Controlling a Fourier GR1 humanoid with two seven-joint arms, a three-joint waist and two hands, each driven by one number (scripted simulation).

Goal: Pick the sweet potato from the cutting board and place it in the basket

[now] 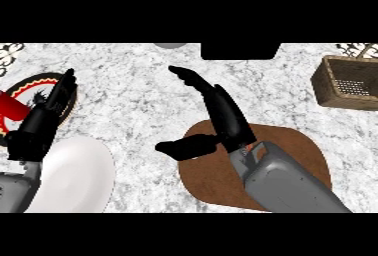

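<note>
Right hand [225, 117] sits over the rounded brown wooden cutting board [295, 150], fingers [193, 79] straight and spread away from the thumb, pinching nothing. Can't spot the sweet potato anywhere, maybe it's hidden under that hand. The brown woven basket [345, 82] is well off to the right of the fingertips on the grey marble tabletop [133, 105]. Left hand [48, 112] rests with straight fingers over a red-and-black patterned plate [33, 85].
</note>
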